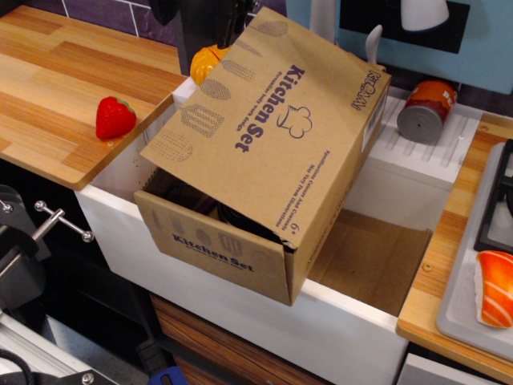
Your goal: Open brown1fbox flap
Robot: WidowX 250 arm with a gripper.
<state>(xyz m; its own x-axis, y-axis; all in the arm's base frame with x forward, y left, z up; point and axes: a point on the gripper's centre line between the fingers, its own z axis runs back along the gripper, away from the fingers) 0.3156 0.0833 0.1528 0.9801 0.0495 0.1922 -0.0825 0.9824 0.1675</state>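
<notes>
**Half-open flap, arm at frame top**

One flap point(256, 120) of the box point(264, 160), at frame centre in the sink point(240, 309), is raised partway; a dark gap shows at its lower-left edge. Swinging it fully back remains. The gripper point(212, 16) hangs at upper centre, mostly cropped; I cannot tell how its jaws stand.

Brown brown1fbox point(240, 241), flap point(268, 120) printed in purple lettering with grey utensil silhouettes. White sink point(321, 321). Red strawberry point(115, 117) on striped light-wood table point(48, 88). Orange-and-grey can point(427, 111). Orange-and-white salmon sushi point(495, 287). Yellow-orange fruit point(207, 61).
</notes>
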